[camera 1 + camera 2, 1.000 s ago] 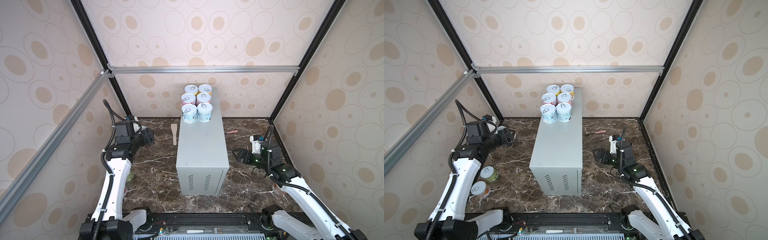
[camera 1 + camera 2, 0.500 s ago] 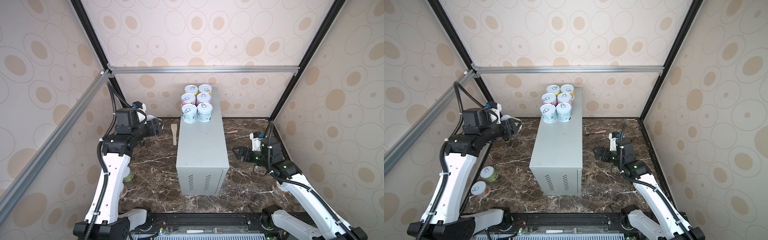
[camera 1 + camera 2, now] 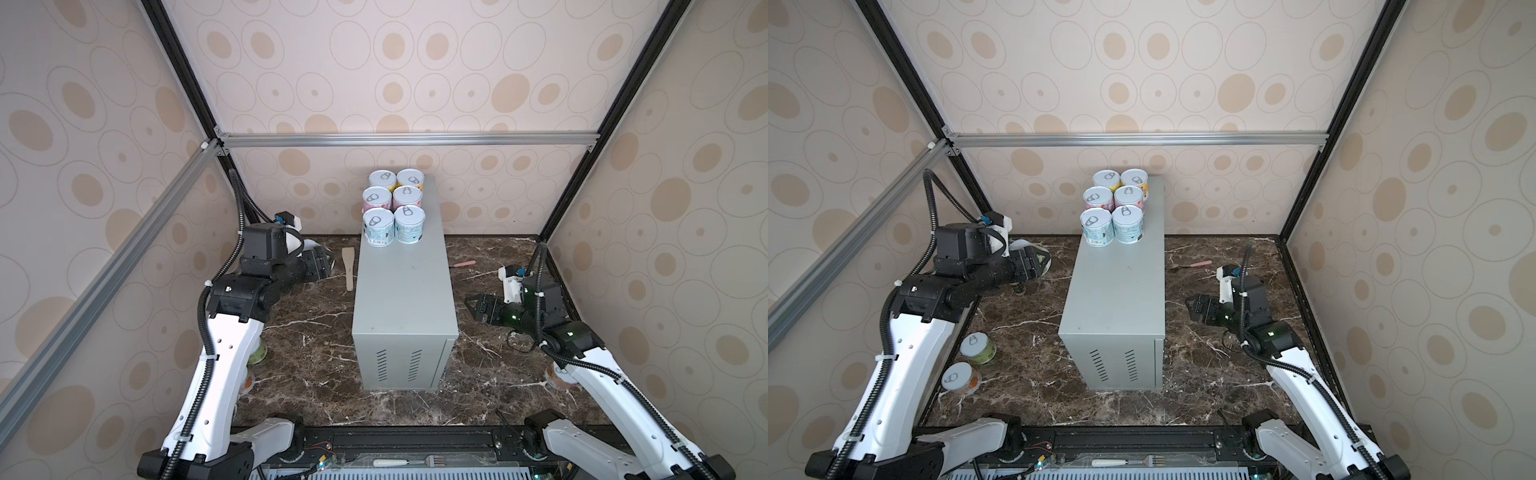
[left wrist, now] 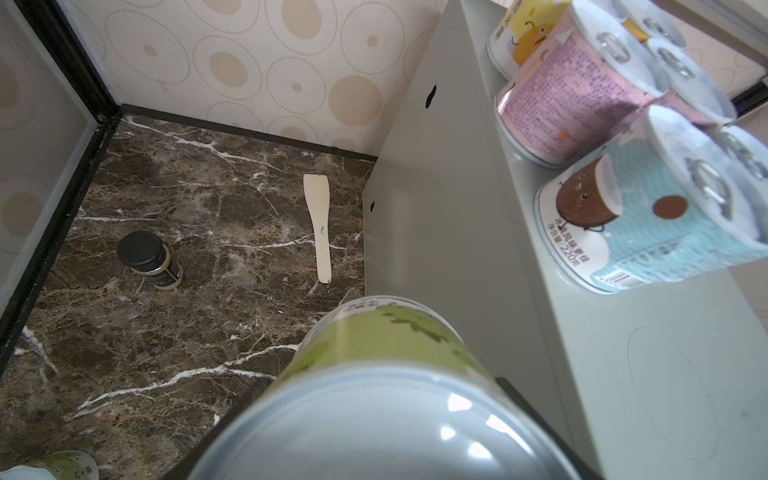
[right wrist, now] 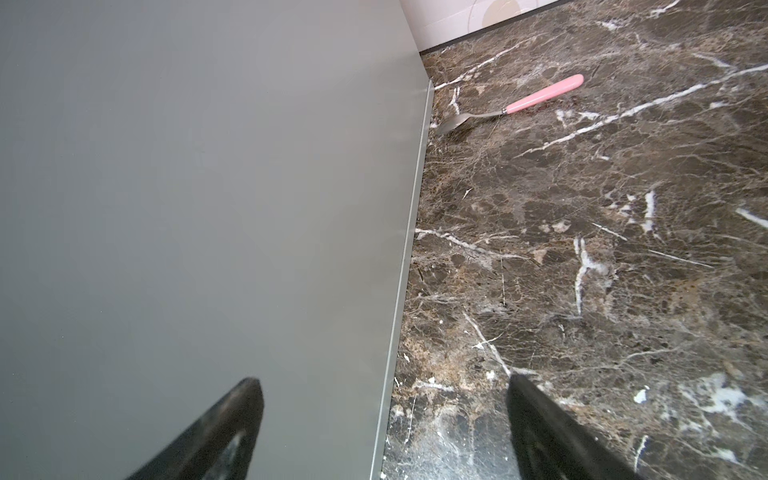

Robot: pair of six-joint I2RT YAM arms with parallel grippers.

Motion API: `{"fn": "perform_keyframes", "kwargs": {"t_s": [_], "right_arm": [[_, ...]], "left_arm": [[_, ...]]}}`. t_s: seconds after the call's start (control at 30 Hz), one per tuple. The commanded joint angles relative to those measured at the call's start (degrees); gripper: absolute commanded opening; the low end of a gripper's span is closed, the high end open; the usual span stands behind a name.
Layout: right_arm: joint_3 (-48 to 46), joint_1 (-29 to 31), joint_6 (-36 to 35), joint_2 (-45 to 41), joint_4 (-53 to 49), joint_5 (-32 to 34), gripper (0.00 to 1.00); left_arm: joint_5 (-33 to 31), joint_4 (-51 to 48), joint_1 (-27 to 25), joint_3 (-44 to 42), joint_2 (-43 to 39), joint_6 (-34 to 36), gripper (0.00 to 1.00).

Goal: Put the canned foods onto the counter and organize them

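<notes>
Six cans [image 3: 394,210] stand upright at the far end of the counter [image 3: 405,299], in a block two wide and three deep, each close against its neighbours. The rest of the flat top, toward the vented end, is bare. A seventh, the held green can [image 4: 386,345], is pinched in the left pincer [image 3: 1037,261], which hangs just off the counter's left wall near the far end. This can is tilted, plain silver end toward the wrist camera, so its long axis is not vertical. The free spot in front of the six lies to the pincer's right, across the counter's left edge. The next move therefore seems to call for a short carry rightward and a righting of the can; the left arm is the nearer. The right pincer [image 5: 384,380] is spread and empty beside the counter's right wall. Left of the counter's vented end, two more rest on the marble surface [image 3: 1025,328]: a loose green can [image 3: 978,349] and a loose orange can [image 3: 959,379]. What looks like a tenth can [image 3: 559,374] shows partly under the right arm. One wooden spatula [image 4: 318,224], one dark-capped bottle [image 4: 147,259] and one pink-handled spoon [image 5: 519,102] also lie on the marble.
</notes>
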Motion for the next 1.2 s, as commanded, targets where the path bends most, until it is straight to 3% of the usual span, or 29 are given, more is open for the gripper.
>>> {"fn": "perform_keyframes", "kwargs": {"t_s": [0.0,0.6,0.87,1.17], "right_arm": [[-0.2,-0.01,-1.06,-0.5,1.25,-1.58,0.94],[-3.66,-0.05,0.25,-4.62,5.08,-7.75,0.94],[-4.17,0.02,0.26,-5.69,5.09,-7.82,0.94],[-4.2,-0.07,-0.09,-5.42,4.89,-6.85,0.94]], "left_arm": [[-2.3,1.75,-1.46,3.52,-1.02,-2.04,0.58],[-7.79,-11.98,-12.65,18.77,10.63,-9.05,0.56],[-9.73,-20.16,-14.21,30.14,15.23,-7.61,0.55],[-14.24,-27.35,-19.96,40.64,20.54,-6.95,0.55]]}}
